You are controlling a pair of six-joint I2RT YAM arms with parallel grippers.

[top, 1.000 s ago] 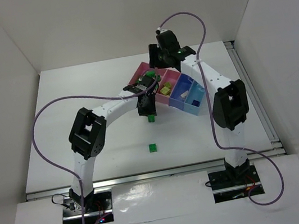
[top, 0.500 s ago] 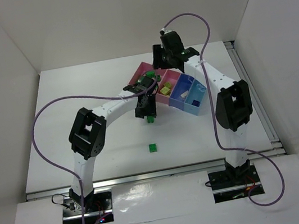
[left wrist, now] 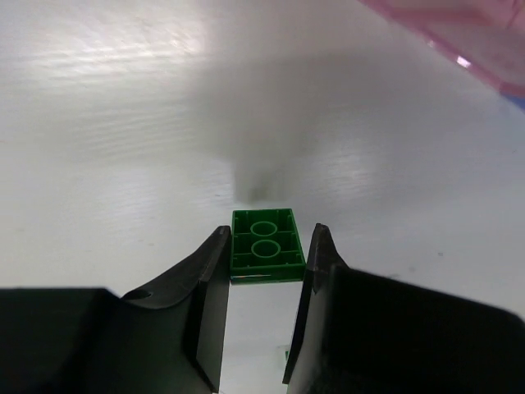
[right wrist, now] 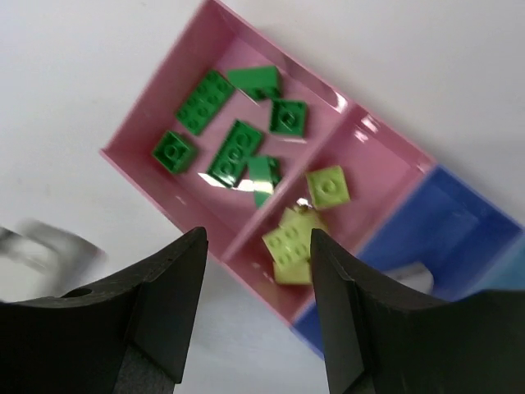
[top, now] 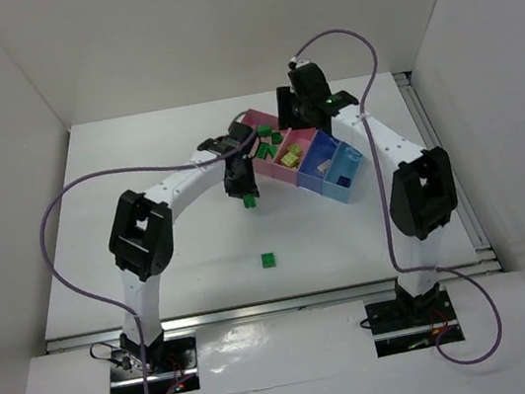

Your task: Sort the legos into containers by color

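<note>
**Left arm closes on a green brick**

Nearest the arm bases, a loose green brick [top: 268,259] lies alone on the desk [top: 115,150], not yet sorted. Beyond it is the left end effector [left wrist: 270,236], which stood open around a second green brick [left wrist: 263,256] half a second earlier. Its jaws are now closed on that brick's two sides, and it has swung slightly left. The shadow sits apart from the brick, which suggests it is off the desk. The pick looks done, and the carry to the large pink tray [right wrist: 193,66], where green pieces already lie, likely comes next. Yellow pieces sit in the smaller pink tray [right wrist: 377,164]. Farthest, the right end effector [right wrist: 256,242] hovers over the trays, jaws apart and empty, having shifted off the large one. A finger cuts off the blue tray [right wrist: 459,230], and a pale shape inside it cannot be identified. The light blue tray [top: 344,159] holds a dark blue piece.
</note>
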